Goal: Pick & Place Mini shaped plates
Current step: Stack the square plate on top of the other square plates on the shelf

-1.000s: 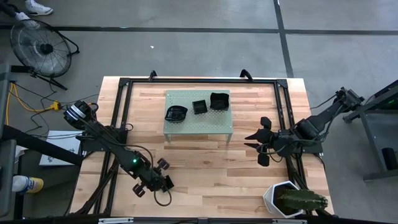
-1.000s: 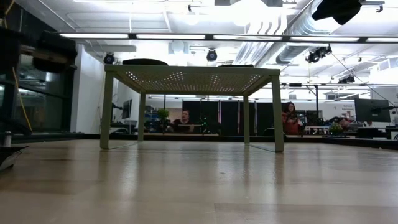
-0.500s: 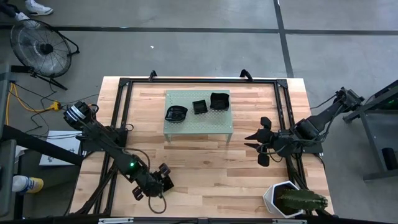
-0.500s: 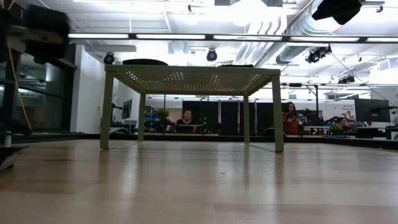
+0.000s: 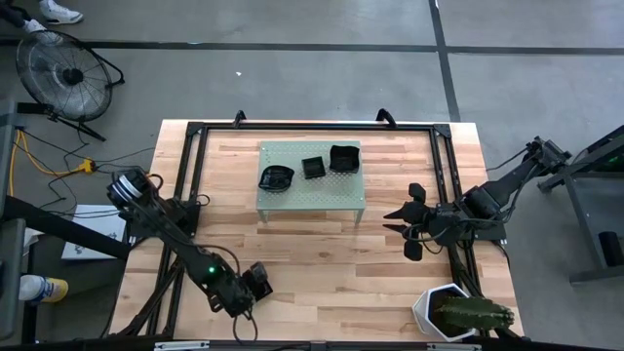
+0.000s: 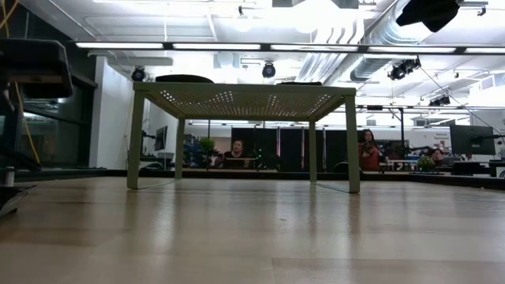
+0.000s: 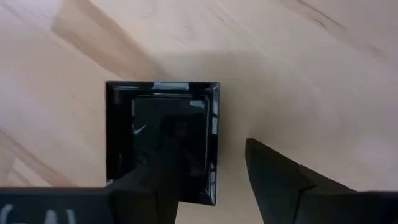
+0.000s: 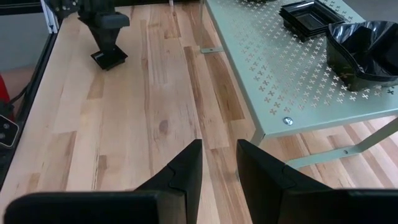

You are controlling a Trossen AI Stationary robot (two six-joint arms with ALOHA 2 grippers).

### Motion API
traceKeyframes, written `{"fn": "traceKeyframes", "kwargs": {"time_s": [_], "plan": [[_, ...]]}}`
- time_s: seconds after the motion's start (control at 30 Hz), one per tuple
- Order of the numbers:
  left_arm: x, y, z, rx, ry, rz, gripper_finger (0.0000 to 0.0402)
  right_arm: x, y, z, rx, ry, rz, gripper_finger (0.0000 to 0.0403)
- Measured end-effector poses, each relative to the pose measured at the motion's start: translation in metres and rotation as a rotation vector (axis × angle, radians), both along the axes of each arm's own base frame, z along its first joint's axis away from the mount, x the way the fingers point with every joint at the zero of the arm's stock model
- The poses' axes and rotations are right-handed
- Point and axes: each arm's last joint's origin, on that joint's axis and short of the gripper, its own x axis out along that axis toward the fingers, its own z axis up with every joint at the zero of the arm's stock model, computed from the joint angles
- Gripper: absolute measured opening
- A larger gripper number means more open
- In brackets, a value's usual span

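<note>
A black square mini plate (image 7: 161, 134) lies flat on the wooden table near its left front; it also shows in the right wrist view (image 8: 109, 60). My left gripper (image 7: 211, 149) (image 5: 255, 283) points down over it, open. One finger stands over the plate's inside, the other outside its rim. Three more black mini plates (image 5: 276, 177) (image 5: 312, 168) (image 5: 342, 158) sit on top of a pale green perforated stand (image 5: 322, 195). My right gripper (image 5: 409, 222) (image 8: 219, 163) waits open at the table's right, holding nothing. My left gripper comes from above with its fingers (image 7: 273, 180) on either side of one rim (image 7: 215, 134) of the square plate. The plate rests flat on the table. I cannot tell whether the inner finger touches it.
The green stand (image 6: 241, 95) stands on legs at the table's far middle, with room beneath it. A white hexagonal pot (image 5: 444, 310) with a plant sits at the near right corner. A black frame (image 5: 312, 125) runs around the table. People sit in the room beyond (image 6: 367, 148).
My left arm has shifted a little toward the table's near edge and its wrist has turned about, while the gripper stays over the same near-left spot. The right arm has kept still.
</note>
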Motion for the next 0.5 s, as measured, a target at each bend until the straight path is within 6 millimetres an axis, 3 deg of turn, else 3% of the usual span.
{"fn": "traceKeyframes", "kwargs": {"time_s": [0.5], "plan": [[0.0029,0.0011,-0.0023,0.082,-0.041,-0.026,0.0117,-0.0001,-0.0001,-0.0001,-0.002,0.001,-0.002,0.0094]]}}
